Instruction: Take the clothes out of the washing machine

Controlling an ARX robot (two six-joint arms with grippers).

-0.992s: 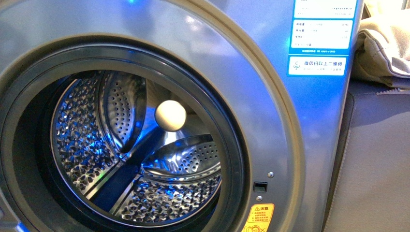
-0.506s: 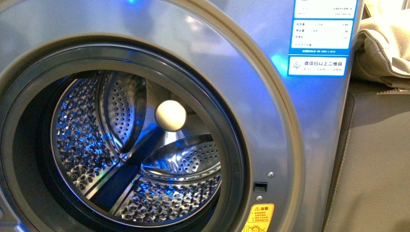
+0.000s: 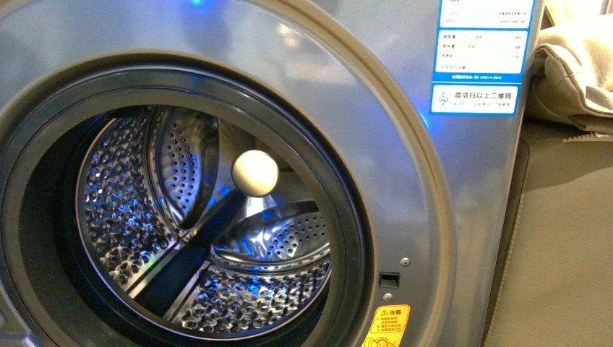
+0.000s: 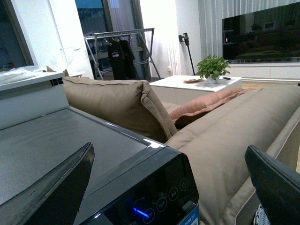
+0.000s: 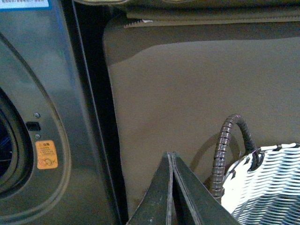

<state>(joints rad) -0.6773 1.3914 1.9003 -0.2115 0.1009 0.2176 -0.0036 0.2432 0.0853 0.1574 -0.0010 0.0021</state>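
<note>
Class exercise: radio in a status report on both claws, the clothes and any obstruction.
Left claw open, empty. Right claw shut, empty. Drum shows no clothes. Porthole unobstructed.

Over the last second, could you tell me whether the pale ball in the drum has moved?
No. The pale ball sits at the same spot against the drum paddle.

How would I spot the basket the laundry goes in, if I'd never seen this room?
Start at the grey washing machine and move across the brown sofa front beside it. Low against that sofa stands the basket, by the right gripper. Its white-and-grey weave and dark wrapped handle set it apart; everything around it is plain.
</note>
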